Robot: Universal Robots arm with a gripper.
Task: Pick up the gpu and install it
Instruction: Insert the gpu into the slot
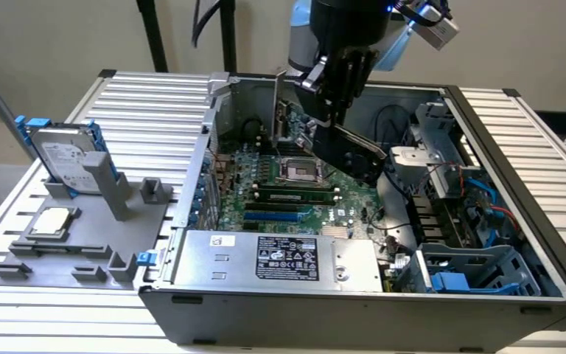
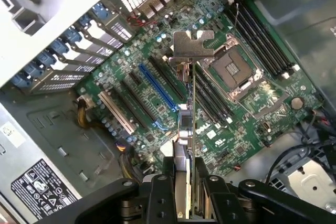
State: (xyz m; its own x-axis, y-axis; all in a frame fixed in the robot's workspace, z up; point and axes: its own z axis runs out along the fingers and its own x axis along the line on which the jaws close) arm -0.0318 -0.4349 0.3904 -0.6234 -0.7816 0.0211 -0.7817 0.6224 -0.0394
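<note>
A slatted metal table carries an open grey computer case lying on its side. Along the case's near wall sits the silver power supply; its black-and-white label shows certification marks, but the print is too small to read. The green motherboard covers the case floor. On the exterior view's left, a grey fixture holds a hard drive with blue rails, standing on edge.

The gpu hangs above the motherboard, clear of it, with its silver bracket end farthest from the gripper. The jaws pinch the card's edge between them. In the wrist view the card hangs between the blue slot and the CPU socket. A square CPU chip lies on the fixture.
</note>
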